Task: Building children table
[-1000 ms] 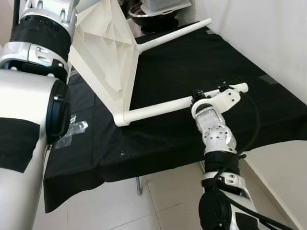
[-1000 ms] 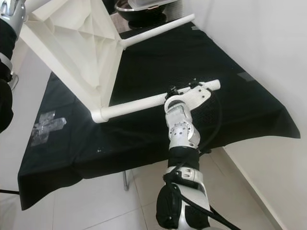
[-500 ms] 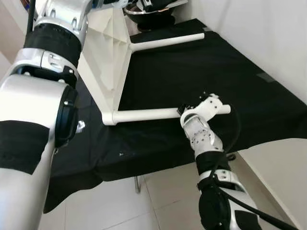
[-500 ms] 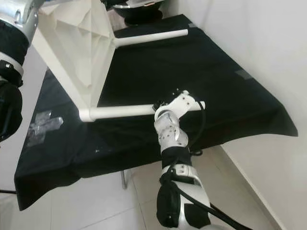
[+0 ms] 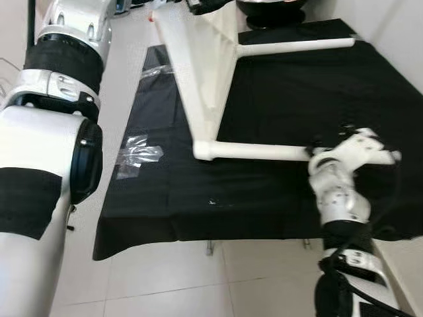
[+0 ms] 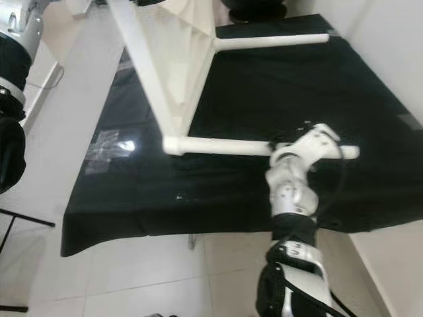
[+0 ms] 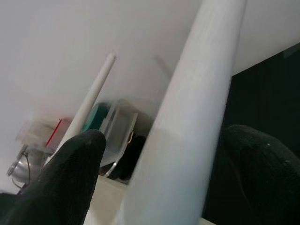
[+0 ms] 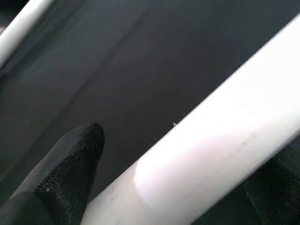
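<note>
Tabletop [image 5: 198,72] white, tipped on edge over black cloth [image 5: 277,86]. My right gripper [image 8: 154,168] closed around near leg [image 5: 258,151], which lies just above cloth. My left gripper [image 7: 154,164] clamps another white leg [image 7: 187,122] up top.

Beyond right gripper [image 5: 316,142]: open black cloth [image 5: 297,92], bounded by the far white leg [image 5: 294,46].
Across its fingers: near white leg [image 5: 258,150] blocks passage.
Toward the robot's left: upright tabletop [image 5: 201,59] walls the way.
Left of tabletop: crossed clear tape [image 5: 137,150].
</note>
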{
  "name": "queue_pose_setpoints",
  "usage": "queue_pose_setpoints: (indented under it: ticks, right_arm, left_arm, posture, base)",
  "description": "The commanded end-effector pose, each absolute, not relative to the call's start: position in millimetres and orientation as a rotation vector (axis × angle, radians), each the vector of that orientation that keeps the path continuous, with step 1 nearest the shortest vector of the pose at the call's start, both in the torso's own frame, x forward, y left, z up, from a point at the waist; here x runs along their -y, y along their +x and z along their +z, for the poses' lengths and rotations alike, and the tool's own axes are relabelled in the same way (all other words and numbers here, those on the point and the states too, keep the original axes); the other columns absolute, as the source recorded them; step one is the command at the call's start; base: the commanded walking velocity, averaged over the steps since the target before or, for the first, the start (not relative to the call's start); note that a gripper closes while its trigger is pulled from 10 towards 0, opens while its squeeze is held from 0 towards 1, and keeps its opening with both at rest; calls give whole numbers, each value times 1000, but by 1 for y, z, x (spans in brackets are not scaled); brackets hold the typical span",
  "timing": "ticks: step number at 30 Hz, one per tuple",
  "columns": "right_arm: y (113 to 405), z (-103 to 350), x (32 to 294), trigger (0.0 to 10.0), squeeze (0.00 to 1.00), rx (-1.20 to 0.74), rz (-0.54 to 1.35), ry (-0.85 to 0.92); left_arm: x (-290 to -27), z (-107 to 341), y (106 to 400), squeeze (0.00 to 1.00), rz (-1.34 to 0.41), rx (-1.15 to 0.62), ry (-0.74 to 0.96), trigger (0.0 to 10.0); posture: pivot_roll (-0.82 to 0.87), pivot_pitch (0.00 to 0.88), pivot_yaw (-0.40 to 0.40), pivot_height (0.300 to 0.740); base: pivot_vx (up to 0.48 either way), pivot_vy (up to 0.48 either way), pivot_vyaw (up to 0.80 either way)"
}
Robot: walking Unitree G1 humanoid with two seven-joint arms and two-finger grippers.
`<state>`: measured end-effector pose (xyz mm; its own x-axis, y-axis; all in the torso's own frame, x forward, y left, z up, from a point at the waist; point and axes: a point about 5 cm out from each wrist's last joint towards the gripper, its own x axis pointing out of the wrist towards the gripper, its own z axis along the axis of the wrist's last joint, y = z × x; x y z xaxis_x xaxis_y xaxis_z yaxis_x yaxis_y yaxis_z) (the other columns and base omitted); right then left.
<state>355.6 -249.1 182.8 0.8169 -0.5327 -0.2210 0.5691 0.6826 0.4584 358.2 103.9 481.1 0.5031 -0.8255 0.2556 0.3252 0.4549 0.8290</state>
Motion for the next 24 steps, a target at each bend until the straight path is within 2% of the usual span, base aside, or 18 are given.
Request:
queue_pose_setpoints:
  ticks: [1, 4, 9, 10, 12, 13, 14, 15, 17, 18, 20, 21, 22, 24]
  right_arm:
    - [338, 151, 269, 10000, 1000, -195, -734, 407]
    - [340, 189, 267, 10000, 1000, -27, -608, 528]
    - [335, 226, 267, 10000, 1000, 124, -499, 572]
    - [330, 226, 277, 10000, 675, 106, -552, 466]
    - [323, 227, 289, 10000, 675, 82, -622, 332]
    - [319, 226, 294, 10000, 518, 67, -657, 285]
    - [316, 224, 300, 10000, 518, 42, -702, 220]
    - [310, 225, 308, 10000, 329, 39, -755, 152]
    - [304, 226, 316, 10000, 329, 41, -805, 84]
    - [301, 228, 320, 10000, 251, 54, -825, 65]
    - [299, 230, 323, 10000, 231, 58, -844, 58]
    - [296, 227, 327, 10000, 145, 36, -870, 110]
    - [294, 215, 330, 10000, 129, -40, -881, 224]
    - [293, 211, 330, 10000, 129, -60, -878, 251]
  left_arm:
    - [-113, 471, 364, 0, -789, 679, 785, 10000]
    - [-113, 471, 364, 0, -792, 681, 783, 10000]
    - [-113, 470, 364, 0, -797, 678, 784, 10000]
    - [-112, 470, 364, 0, -799, 679, 783, 10000]
    - [-112, 470, 364, 0, -802, 680, 782, 10000]
    - [-112, 470, 364, 0, -803, 680, 781, 10000]
    - [-112, 470, 364, 0, -805, 681, 779, 10000]
    - [-112, 470, 364, 0, -806, 681, 778, 10000]
    - [-111, 470, 364, 0, -808, 682, 776, 10000]
    - [-111, 470, 364, 0, -809, 682, 775, 10000]
    - [-111, 470, 364, 0, -811, 683, 774, 10000]
    - [-111, 470, 364, 0, -813, 683, 773, 10000]
    - [-111, 469, 364, 0, -814, 683, 772, 10000]
    - [-111, 469, 364, 0, -814, 683, 772, 10000]
  posture:
    - [12, 187, 77, 740]
    - [9, 183, 80, 740]
    - [9, 178, 83, 740]
    - [4, 175, 82, 740]
    - [4, 175, 82, 740]
    - [4, 175, 82, 740]
    - [4, 175, 82, 740]
    - [0, 175, 83, 740]
    - [0, 175, 83, 740]
    - [0, 175, 82, 740]
    - [-1, 176, 84, 740]
    - [-2, 176, 84, 740]
    - [-3, 178, 83, 740]
    - [-3, 178, 83, 740]
  base:
    - [0, 0, 0]
    - [0, 0, 0]
    - [0, 0, 0]
    - [0, 0, 0]
    - [0, 0, 0]
    - [0, 0, 0]
    - [0, 0, 0]
    - [0, 0, 0]
    - [0, 0, 0]
    - [0, 0, 0]
    - [0, 0, 0]
    - [0, 0, 0]
    - [0, 0, 0]
    - [0, 0, 0]
